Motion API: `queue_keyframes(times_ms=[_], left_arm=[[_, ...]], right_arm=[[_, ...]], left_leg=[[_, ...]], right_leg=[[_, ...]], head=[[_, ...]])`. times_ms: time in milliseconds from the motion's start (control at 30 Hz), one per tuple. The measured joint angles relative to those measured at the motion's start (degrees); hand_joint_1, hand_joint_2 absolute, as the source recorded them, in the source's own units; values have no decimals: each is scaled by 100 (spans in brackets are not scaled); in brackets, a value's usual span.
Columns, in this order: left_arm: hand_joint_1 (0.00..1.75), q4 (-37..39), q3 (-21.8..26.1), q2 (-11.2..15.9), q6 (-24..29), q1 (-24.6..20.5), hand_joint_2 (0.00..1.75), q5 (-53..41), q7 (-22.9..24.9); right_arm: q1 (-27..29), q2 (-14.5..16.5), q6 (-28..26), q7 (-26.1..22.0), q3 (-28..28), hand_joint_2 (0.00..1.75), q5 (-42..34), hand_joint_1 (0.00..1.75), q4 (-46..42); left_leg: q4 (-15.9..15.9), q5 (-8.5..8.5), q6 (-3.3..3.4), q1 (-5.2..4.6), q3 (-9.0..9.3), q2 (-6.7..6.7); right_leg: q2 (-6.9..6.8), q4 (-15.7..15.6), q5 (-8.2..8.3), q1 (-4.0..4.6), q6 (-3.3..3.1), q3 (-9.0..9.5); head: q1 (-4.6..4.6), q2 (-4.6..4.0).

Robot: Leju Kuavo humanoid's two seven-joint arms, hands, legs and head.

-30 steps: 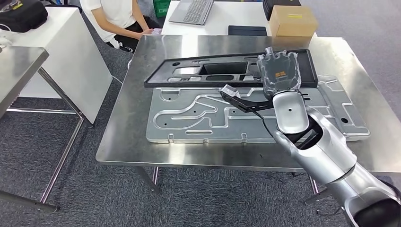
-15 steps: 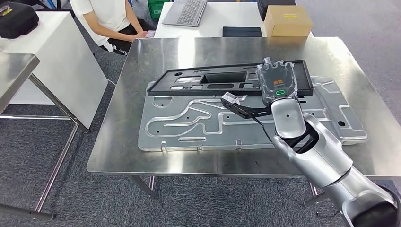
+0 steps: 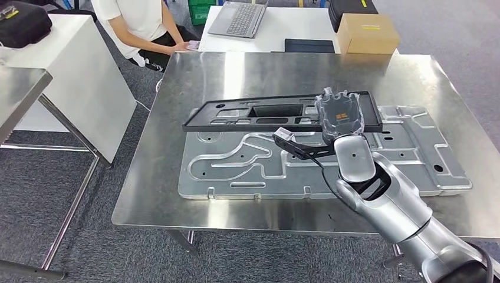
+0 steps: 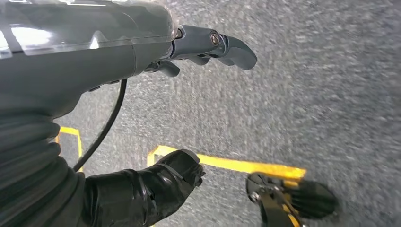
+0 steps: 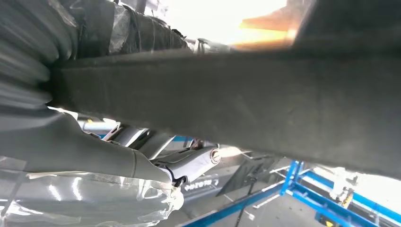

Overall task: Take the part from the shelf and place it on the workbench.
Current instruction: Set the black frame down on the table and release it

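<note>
The part, a long black plastic frame [image 3: 277, 112] with cut-outs, stretches across the steel workbench [image 3: 236, 71] along the far edge of a large silver stamped plate [image 3: 247, 159]. My right hand [image 3: 339, 115] grips the frame's right end. In the right wrist view the frame [image 5: 236, 104] is a dark bar, and the right hand's fingers [image 5: 189, 163] curl around it. Whether the frame rests on the plate or hangs just above it, I cannot tell. My left hand [image 4: 189, 94] hangs over grey carpet, holding nothing, fingers [image 4: 217, 45] apart from the thumb.
A person in a white shirt [image 3: 141, 23] sits beyond the workbench's far left corner. Behind it stands a white desk with a laptop [image 3: 242, 17], a black pad [image 3: 309, 45] and a cardboard box [image 3: 368, 32]. A white cabinet [image 3: 71, 71] and another steel table [image 3: 17, 88] stand at the left.
The whole picture has shifted, so the camera has moved. My right hand still holds the black frame over the far edge of the silver plate.
</note>
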Motion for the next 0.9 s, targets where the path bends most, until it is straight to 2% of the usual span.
queue_keyframes(times_ms=[100, 167, 200, 267, 300, 333, 367, 433, 467, 500, 567, 633, 667, 733, 800, 833, 867, 900], left_arm=[[0, 0, -3, -7, 3, -2, 175, -1, -5], [0, 0, -6, -19, 1, -3, 175, -4, -8], [0, 0, -8, -22, 3, -7, 175, -7, -10], [0, 0, -12, -24, 7, -9, 175, -13, -13], [0, 0, -13, -25, 7, -4, 175, -14, -13], [0, 0, -13, -26, 7, 3, 175, -16, -13], [0, 0, -13, -28, 7, 8, 175, -17, -13], [0, 0, -13, -29, 7, 11, 175, -22, -15], [0, 0, -13, -28, 8, 8, 175, -24, -19], [0, 0, -14, -28, 9, 2, 175, -25, -25], [0, 0, -16, -27, 13, -7, 175, -22, -38], [0, 0, -17, -29, 16, -8, 175, -10, -48], [0, 0, -17, -31, 17, -7, 175, -4, -54], [0, 0, -17, -34, 4, -12, 175, 8, -84], [0, 0, -17, -35, -27, -14, 175, 30, -140], [0, 0, -17, -35, -54, -11, 175, 44, -170], [0, 0, -17, -35, -88, -8, 175, 59, -197], [0, 0, -17, -36, -129, -6, 175, 76, -220]], right_arm=[[23, 2, -23, 4, -16, 175, -4, 175, 13], [32, -1, -27, 2, -22, 175, -3, 175, 23], [39, -1, -35, -1, -25, 175, -5, 175, 29], [70, -1, -80, -3, -29, 175, -15, 175, 47], [97, -1, -112, -4, -29, 175, -23, 175, 58], [130, -1, -138, -6, -29, 175, -32, 175, 71], [161, -1, -154, -10, -29, 175, -42, 175, 85], [206, -1, -168, -17, -31, 175, -56, 175, 110], [216, -1, -182, -20, -33, 175, -61, 175, 121], [227, -1, -201, -21, -39, 175, -65, 175, 133], [262, -1, -244, -25, -62, 175, -70, 175, 160], [308, -1, -262, -40, -91, 175, -73, 175, 180], [323, -1, -268, -51, -104, 175, -73, 175, 187], [346, -1, -284, -64, -135, 175, -73, 175, 208], [387, -1, -298, -64, -162, 175, -73, 175, 236], [417, -1, -299, -66, -168, 175, -73, 175, 252], [443, -1, -299, -70, -172, 175, -73, 175, 267], [462, -1, -300, -78, -173, 175, -73, 175, 279]], left_leg=[[24, -53, -76, -10, -21, 4], [219, -184, -137, 4, -91, 16], [478, -310, -169, 17, -215, 21], [1196, -568, -219, 38, -599, 23], [1474, -616, -232, 44, -778, 24], [1566, -557, -235, 46, -876, 24], [1450, -399, -229, 47, -875, 24], [734, 56, -187, 44, -620, 21], [382, 201, -159, 29, -469, 18], [144, 276, -131, 13, -365, 15], [15, 261, -84, -22, -300, 10], [-64, 281, -26, -5, -246, 16], [-114, 295, 9, 7, -209, 23], [-173, 308, 73, 17, -161, 34], [-166, 289, 112, 11, -155, 30], [-154, 274, 117, 10, -151, 25], [-136, 255, 113, 10, -145, 19], [-108, 229, 100, 13, -138, 14]], right_leg=[[21, -83, -50, 14, -95, 34], [26, -114, -63, -2, -158, 81], [25, -127, -73, -8, -185, 110], [25, -131, -107, -3, -220, 152], [27, -130, -127, 0, -228, 174], [30, -130, -149, 1, -229, 202], [34, -130, -171, 2, -225, 235], [39, -134, -217, 2, -206, 307], [43, -136, -235, 9, -188, 327], [47, -145, -245, 11, -164, 336], [58, -173, -250, 13, -104, 343], [58, -178, -279, 14, -39, 359], [54, -91, -342, 15, -16, 327], [44, 457, -617, 15, 1, 62], [42, 1154, -860, 15, 12, -327], [39, 1298, -843, 11, 19, -435], [35, 1232, -719, 6, 24, -441], [29, 958, -511, 1, 26, -340]], head=[[-9, -1], [-20, -1], [-26, -1], [-34, -1], [-34, -1], [-34, -1], [-34, -1], [-32, -1], [-32, -1], [-31, -1], [-31, -1], [-27, -1], [-23, -1], [-16, -1], [-10, -1], [-10, -1], [-10, -1], [-9, -1]])
